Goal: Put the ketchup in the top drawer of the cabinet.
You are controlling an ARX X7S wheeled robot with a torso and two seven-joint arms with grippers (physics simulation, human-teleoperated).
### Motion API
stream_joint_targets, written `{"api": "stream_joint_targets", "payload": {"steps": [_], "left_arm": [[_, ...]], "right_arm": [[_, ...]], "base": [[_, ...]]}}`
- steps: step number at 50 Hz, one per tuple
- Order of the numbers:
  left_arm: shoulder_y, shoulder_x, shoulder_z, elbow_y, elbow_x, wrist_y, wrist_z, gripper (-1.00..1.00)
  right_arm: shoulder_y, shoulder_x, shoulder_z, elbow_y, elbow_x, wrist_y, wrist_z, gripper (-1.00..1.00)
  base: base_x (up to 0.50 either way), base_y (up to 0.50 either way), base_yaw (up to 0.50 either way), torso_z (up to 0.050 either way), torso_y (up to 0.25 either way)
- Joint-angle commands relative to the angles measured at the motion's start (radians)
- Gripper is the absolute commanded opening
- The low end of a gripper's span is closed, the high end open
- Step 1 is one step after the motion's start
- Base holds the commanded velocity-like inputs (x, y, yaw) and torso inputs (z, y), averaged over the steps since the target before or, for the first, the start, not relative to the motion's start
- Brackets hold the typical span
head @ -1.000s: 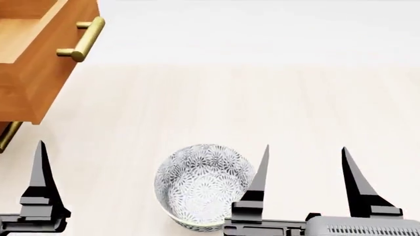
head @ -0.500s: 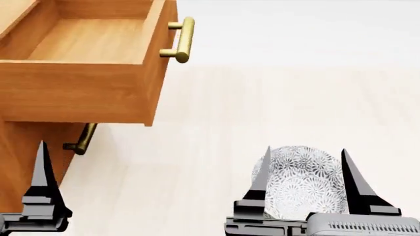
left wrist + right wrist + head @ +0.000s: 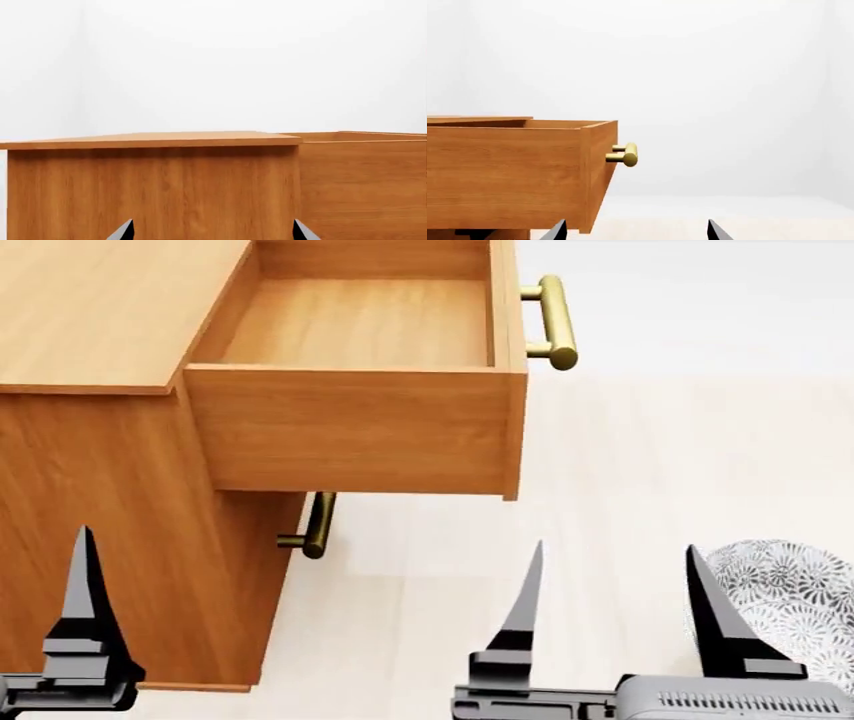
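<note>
Pale floor (image 3: 641,440) below — top drawer (image 3: 360,425) pulled out of the cabinet (image 3: 94,490), bare inside; both my jaws spread, holding nothing.

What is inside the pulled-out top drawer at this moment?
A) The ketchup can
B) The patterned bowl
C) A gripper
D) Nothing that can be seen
D: in the head view the top drawer stands pulled out of the cabinet with only bare wood showing on its floor, while the patterned bowl sits on the floor at the right, behind the open right gripper, and no ketchup shows in any view.
</note>
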Motion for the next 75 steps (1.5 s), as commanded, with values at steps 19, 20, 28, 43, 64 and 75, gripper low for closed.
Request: {"api": "stream_joint_targets", "payload": {"steps": [19,20,28,43,64,75], "left_arm": [[0.005,-0.016,0.011,0.0,-0.012,0.007,-0.022,1.0],[0.005,-0.016,0.012,0.0,-0.012,0.008,-0.023,1.0],[0.001,-0.02,0.016,-0.004,-0.014,0.008,-0.028,1.0],[0.004,-0.025,0.029,-0.017,-0.005,0.02,-0.043,1.0],[0.003,-0.041,0.04,-0.02,-0.02,0.024,-0.068,1.0],[0.005,-0.047,0.048,-0.02,-0.023,0.027,-0.082,1.0]], "right_arm": [[-0.002,0.038,-0.035,0.0,0.0,-0.016,0.024,1.0],[-0.002,0.039,-0.034,-0.001,0.002,-0.015,0.025,1.0],[-0.006,0.069,-0.014,-0.024,0.016,-0.01,0.025,1.0],[-0.049,0.202,0.192,-0.059,0.062,0.021,0.011,1.0],[-0.013,0.306,0.372,0.024,0.16,0.07,-0.042,1.0],[0.019,0.335,0.383,0.19,0.172,-0.005,-0.113,1.0]], "base": [[0.0,-0.11,0.0,0.0,0.0],[0.0,0.0,0.0,0.0,0.0],[0.0,0.0,0.0,0.0,0.0],[0.0,0.0,0.0,0.0,0.0],[0.0,0.0,0.0,0.0,0.0],[0.0,0.0,0.0,0.0,0.0]]}}
